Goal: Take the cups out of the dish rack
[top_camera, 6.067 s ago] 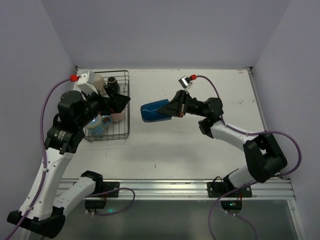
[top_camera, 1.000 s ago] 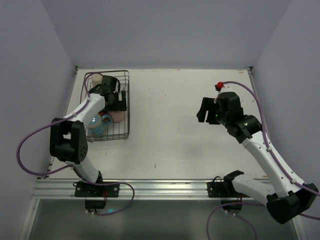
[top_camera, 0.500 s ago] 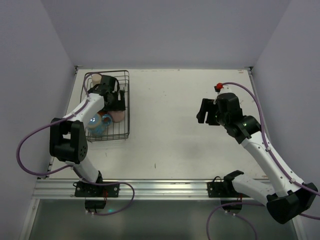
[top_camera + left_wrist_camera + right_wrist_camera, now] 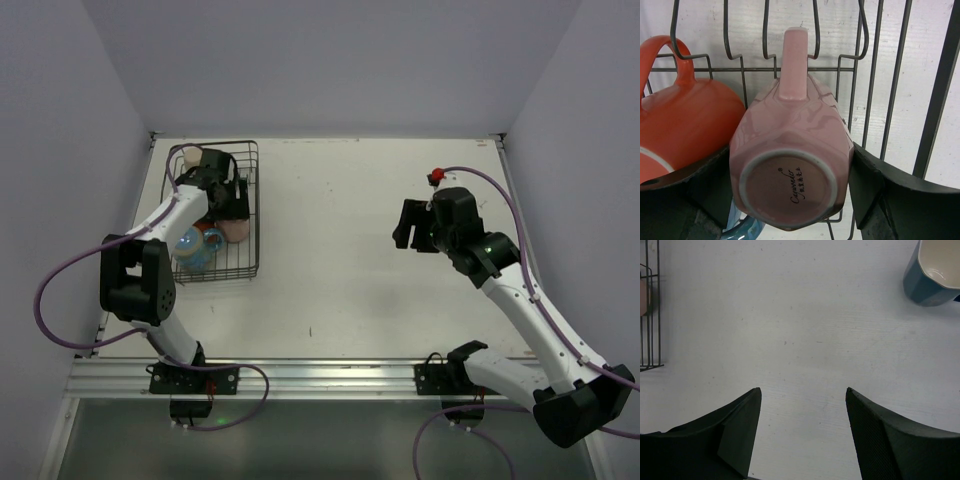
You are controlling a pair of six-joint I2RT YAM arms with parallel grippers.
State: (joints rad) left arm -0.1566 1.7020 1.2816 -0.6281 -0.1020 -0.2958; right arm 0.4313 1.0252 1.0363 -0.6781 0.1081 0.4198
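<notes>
The black wire dish rack (image 4: 251, 268) stands at the table's far left. In it lie a pink cup (image 4: 790, 150) on its side with its base towards the camera, an orange-red cup (image 4: 690, 120) to its left and a light blue cup (image 4: 192, 250). A cream cup (image 4: 190, 157) shows at the rack's back corner. My left gripper (image 4: 790, 152) reaches into the rack and is shut on the pink cup, one finger on each flank. My right gripper (image 4: 804, 390) hangs open and empty over bare table. A dark blue cup (image 4: 932, 275) stands upright on the table beyond it.
Rack wires (image 4: 850, 90) rise right behind the pink cup's handle. The rack's right edge (image 4: 650, 315) shows at the far left of the right wrist view. Walls close in the table at the back and both sides.
My left gripper's fingers have closed in on the pink cup. The right arm has moved across and down and has opened its gripper.
</notes>
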